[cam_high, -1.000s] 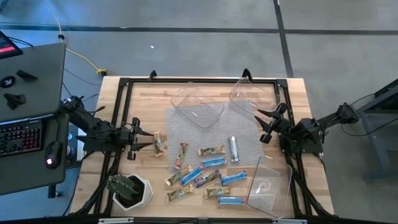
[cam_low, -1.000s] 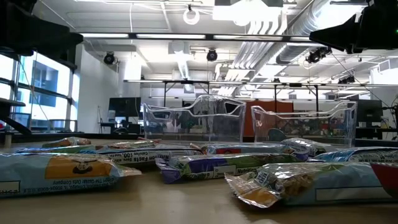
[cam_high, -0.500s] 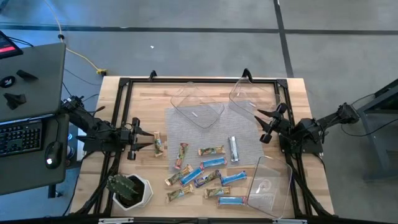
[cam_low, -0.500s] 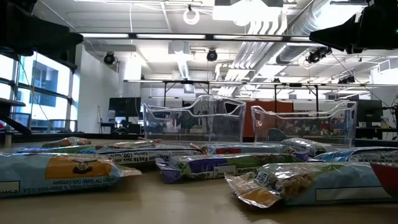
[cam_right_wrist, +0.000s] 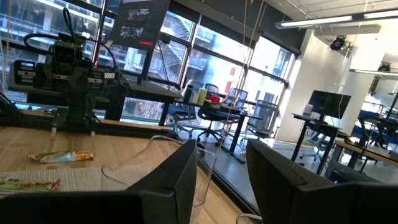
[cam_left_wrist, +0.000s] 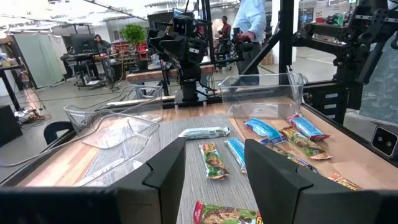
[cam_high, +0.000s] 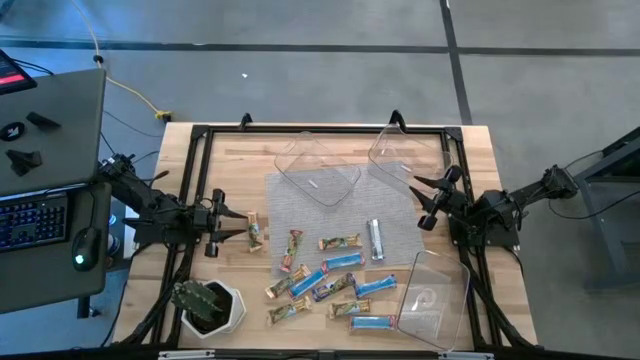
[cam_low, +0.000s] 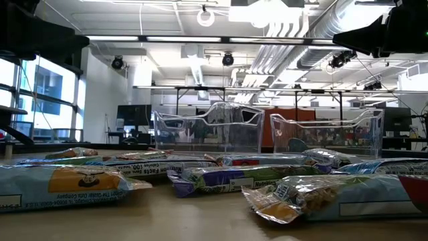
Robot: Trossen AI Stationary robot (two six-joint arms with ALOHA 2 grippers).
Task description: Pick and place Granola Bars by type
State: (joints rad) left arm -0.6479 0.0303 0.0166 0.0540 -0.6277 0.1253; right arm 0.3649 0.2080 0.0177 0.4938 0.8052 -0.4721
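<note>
Granola bars (cam_high: 325, 282) in blue and tan-gold wrappers, plus one silver bar (cam_high: 376, 239), lie scattered on the grey mesh mat (cam_high: 300, 200) and bare wood in the lower middle of the high view. One tan bar (cam_high: 254, 232) lies apart at centre left, just beside the left gripper (cam_high: 216, 238), whose dark fingers stand spread with nothing between them. Three clear plastic bins ring the pile: two at upper centre (cam_high: 318, 168) (cam_high: 398, 155), one at lower right (cam_high: 433, 300). At right of centre, the right gripper (cam_high: 432, 200) hangs spread and empty, near the upper-right bin. A white potted plant (cam_high: 208, 305) stands at lower left.
</note>
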